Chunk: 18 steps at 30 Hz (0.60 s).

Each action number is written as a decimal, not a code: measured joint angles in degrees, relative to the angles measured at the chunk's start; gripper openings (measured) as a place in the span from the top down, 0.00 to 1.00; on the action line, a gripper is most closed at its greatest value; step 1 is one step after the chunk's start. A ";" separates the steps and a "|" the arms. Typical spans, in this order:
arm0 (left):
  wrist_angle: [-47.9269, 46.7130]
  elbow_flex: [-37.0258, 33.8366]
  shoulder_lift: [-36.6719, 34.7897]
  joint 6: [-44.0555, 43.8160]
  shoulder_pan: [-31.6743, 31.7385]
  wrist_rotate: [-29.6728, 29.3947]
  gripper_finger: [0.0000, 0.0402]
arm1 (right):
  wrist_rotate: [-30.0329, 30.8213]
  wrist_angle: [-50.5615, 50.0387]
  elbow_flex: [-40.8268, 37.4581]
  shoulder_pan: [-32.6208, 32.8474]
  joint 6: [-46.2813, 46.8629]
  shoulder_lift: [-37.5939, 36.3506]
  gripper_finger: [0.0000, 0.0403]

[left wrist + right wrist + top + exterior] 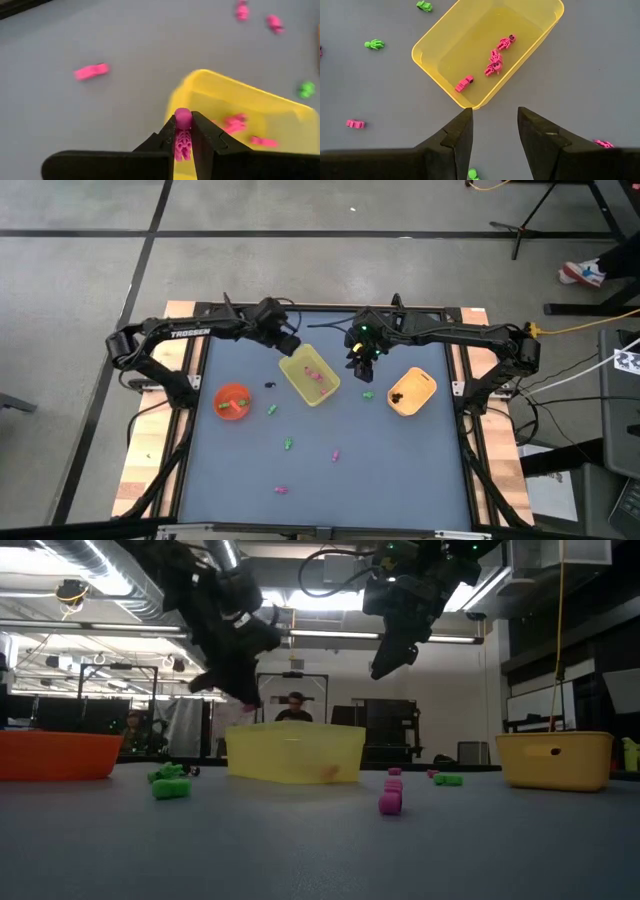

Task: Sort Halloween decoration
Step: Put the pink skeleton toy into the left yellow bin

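Left wrist view — left gripper jaws clamp pink trinket; right gripper jaws apart — empty.

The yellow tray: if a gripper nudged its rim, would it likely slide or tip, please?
The yellow tray would probably slide rather than tip: it sits low and wide on the smooth table. It looks like thin plastic holding only a few pink trinkets, so it is likely light and easily shifted.

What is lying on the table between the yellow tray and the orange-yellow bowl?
In the high view, one green trinket lies on the table between the yellow tray and the orange-yellow bowl; nothing else.
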 joint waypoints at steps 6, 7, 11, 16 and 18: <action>3.07 0.00 0.00 0.02 -5.94 -0.33 0.95 | 0.00 0.00 0.00 0.02 0.00 0.00 0.62; 3.06 0.00 0.00 0.02 -6.84 -0.62 0.95 | 0.00 0.00 0.00 0.00 0.00 0.00 0.62; 3.05 0.00 0.00 0.10 -10.47 -2.59 0.95 | 0.00 0.00 0.00 0.00 0.00 0.00 0.62; 3.00 0.00 0.00 0.23 -13.90 -8.74 0.95 | 0.00 0.00 0.00 0.00 0.02 0.00 0.62; 3.03 0.00 0.00 0.58 -14.87 -11.46 0.95 | 0.00 0.00 0.00 0.00 0.02 0.00 0.62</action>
